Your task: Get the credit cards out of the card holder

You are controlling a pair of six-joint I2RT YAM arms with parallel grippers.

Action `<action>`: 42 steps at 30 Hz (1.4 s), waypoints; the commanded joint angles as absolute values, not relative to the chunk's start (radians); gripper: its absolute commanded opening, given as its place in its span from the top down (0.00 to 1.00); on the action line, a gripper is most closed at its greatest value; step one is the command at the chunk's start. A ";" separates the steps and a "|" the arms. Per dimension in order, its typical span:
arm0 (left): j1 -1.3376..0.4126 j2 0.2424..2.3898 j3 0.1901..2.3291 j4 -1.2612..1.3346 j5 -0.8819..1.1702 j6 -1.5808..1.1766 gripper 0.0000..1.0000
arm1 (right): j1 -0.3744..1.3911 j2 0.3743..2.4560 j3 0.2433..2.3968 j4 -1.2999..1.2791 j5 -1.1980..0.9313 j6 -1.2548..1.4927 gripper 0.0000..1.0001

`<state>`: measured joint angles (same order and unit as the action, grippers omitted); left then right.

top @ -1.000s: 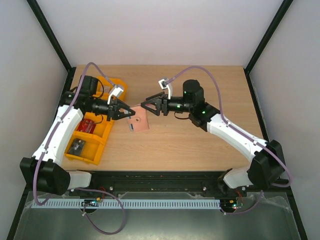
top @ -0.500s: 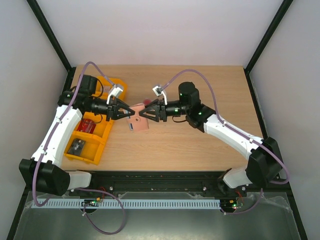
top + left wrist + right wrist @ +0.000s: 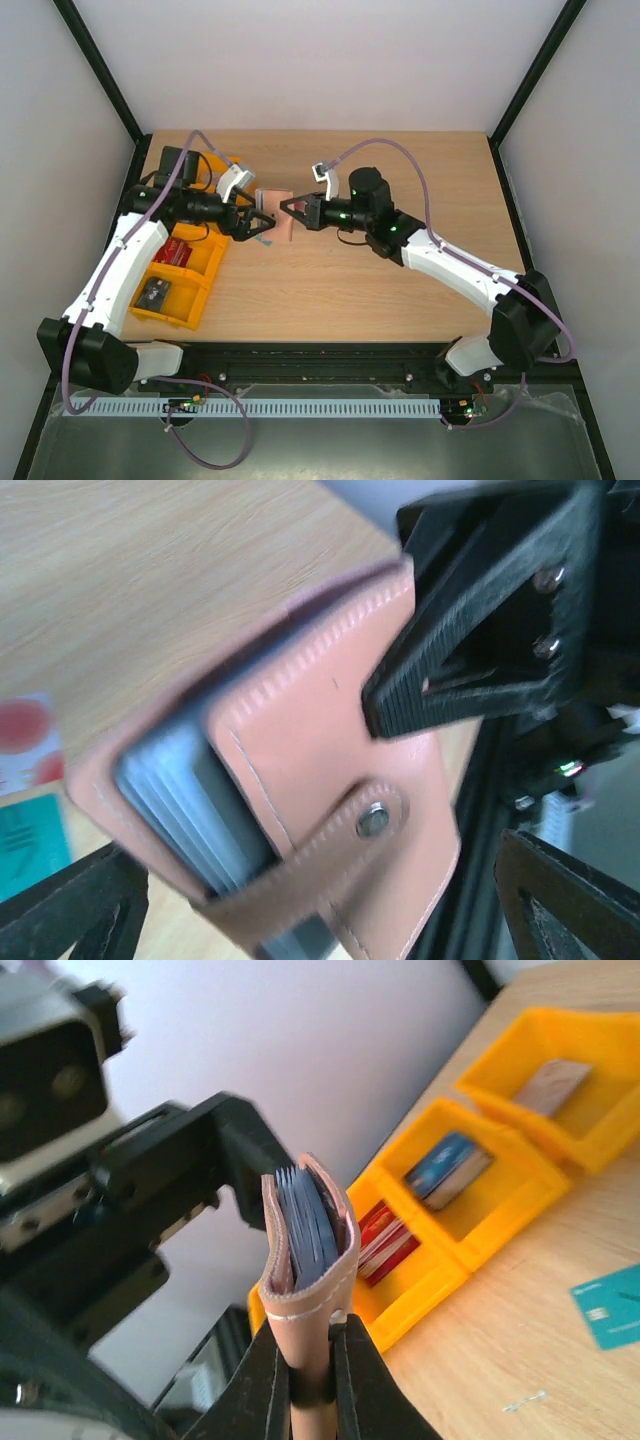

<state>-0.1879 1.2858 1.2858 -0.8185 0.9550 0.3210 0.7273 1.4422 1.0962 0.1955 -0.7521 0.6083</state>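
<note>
Orange bins (image 3: 190, 285) stand at the left side of the table. Next to them the left gripper (image 3: 260, 222) has its fingers wide apart, one on each side of the card holder (image 3: 320, 750), which is raised above the table. The right gripper (image 3: 310, 1355) pinches one edge of it firmly. The teal card (image 3: 612, 1306) and the red-marked card (image 3: 22, 742) lie on the wood.

Folded card holder (image 3: 305, 1260) (grey-blue inside) upright — teal card (image 3: 615, 1305), pale card (image 3: 25, 745) lie outside.
</note>
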 commanded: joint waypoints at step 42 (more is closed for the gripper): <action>-0.102 1.213 1.337 -1.003 0.958 0.597 0.14 | 0.755 1.331 1.268 -0.113 -0.706 0.325 0.98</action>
